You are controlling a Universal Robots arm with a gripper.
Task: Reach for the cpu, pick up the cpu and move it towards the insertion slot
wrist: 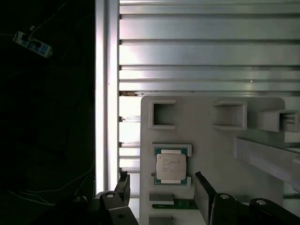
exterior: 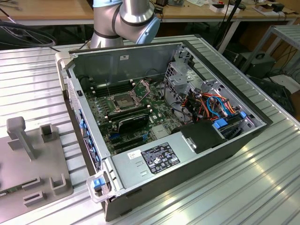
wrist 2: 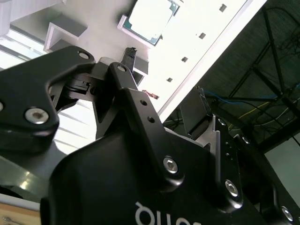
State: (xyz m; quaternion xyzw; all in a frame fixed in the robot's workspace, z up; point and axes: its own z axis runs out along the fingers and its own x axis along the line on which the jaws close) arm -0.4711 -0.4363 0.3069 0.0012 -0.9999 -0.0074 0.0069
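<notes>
Grey plate [wrist: 211, 154], first wrist view: several raised pockets.
- A shallow framed pocket holds the cpu [wrist: 170, 168]. It lies flat, pale face up, inside the pocket's rim.
- Two square open-sided brackets [wrist: 163, 114] stand further along the plate, with nothing in them.

Gripper [wrist: 163, 185]: the fingers [wrist: 123, 183] are part open with nothing between them. In the first wrist view the cpu shows in the gap between the two tips. In the second wrist view the cpu [wrist 2: 149, 19] lies beyond the tips, and no contact is visible.

Computer case [exterior: 122, 58], exterior view: lies open on its side.
- The green circuit board [exterior: 105, 115] covers the floor of the case.
- The insertion slot [exterior: 123, 101] sits on the board. It has a metal frame and a dark centre, and its cover is tilted up beside it.
- A long black card [exterior: 133, 123] lies just beside the slot.
- A grey power box [exterior: 136, 164] sits at the near end.
- A bundle of coloured wires [exterior: 211, 105] is toward the exterior view's right.

Surface: a ribbed metal table [exterior: 243, 187]. The case rests on it, and the grey plate [exterior: 14, 183] lies on the exterior view's left, apart from the case. The arm [exterior: 124, 18] rises behind the case.

Room: wooden benches [exterior: 47, 9] stand along the back, with loose cables on and beneath them.
</notes>
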